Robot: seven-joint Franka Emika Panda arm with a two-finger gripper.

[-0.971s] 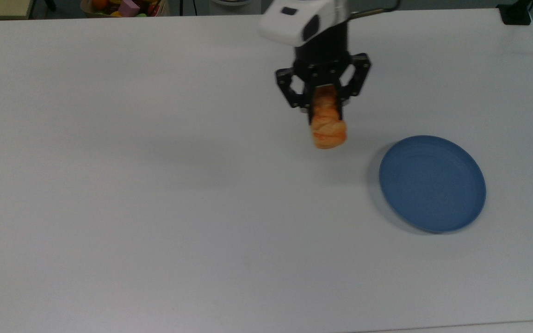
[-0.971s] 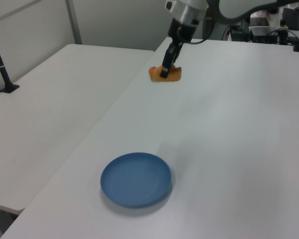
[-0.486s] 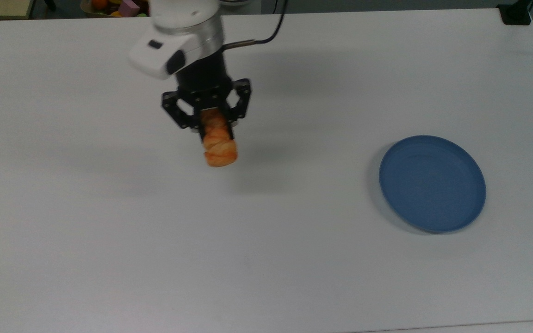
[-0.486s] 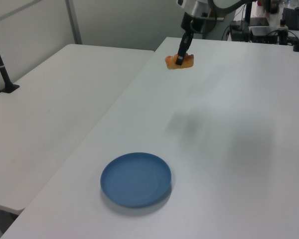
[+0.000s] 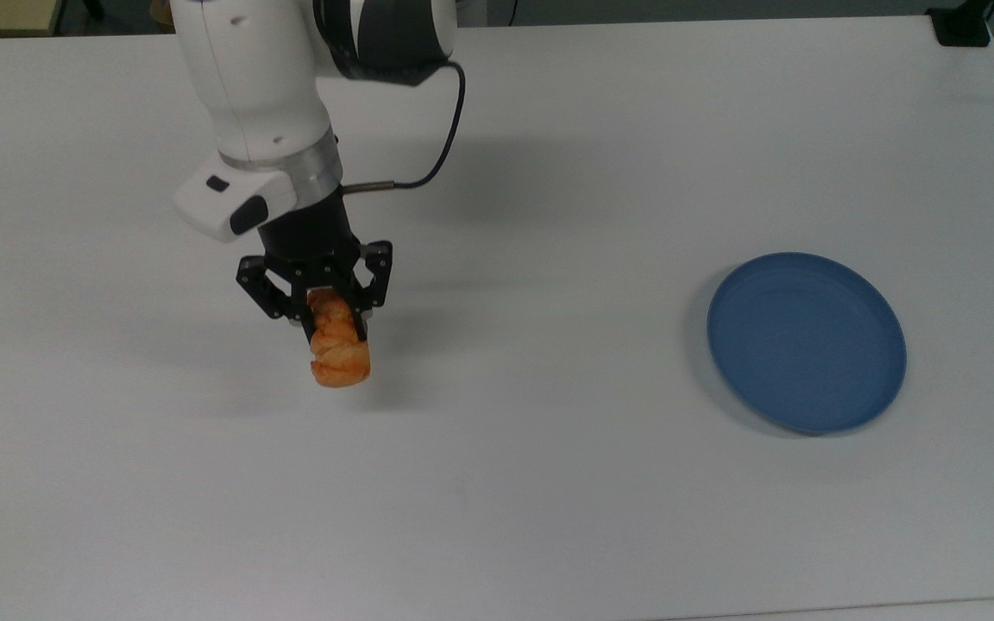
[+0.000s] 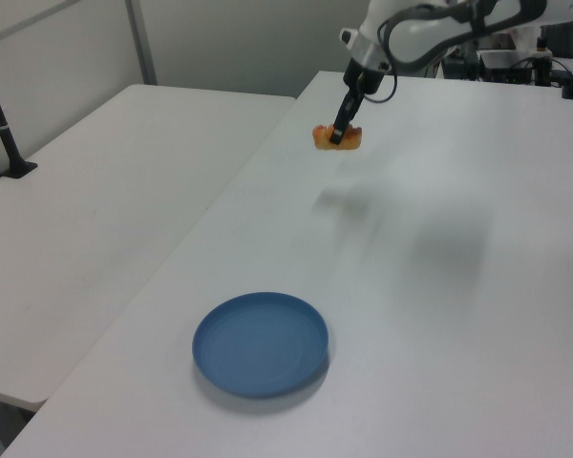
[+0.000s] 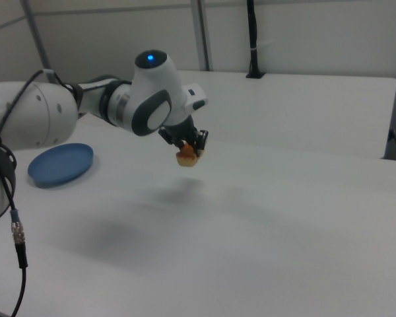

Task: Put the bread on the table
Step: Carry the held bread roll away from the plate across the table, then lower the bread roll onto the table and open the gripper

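Bread (image 5: 340,352): upper end hidden btwn gripper (image 5: 335,326) fingers, top view. Arm cut by top edge, top view; by left edge, right view.

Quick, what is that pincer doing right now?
Pincer: shut on the bread, held above the table.
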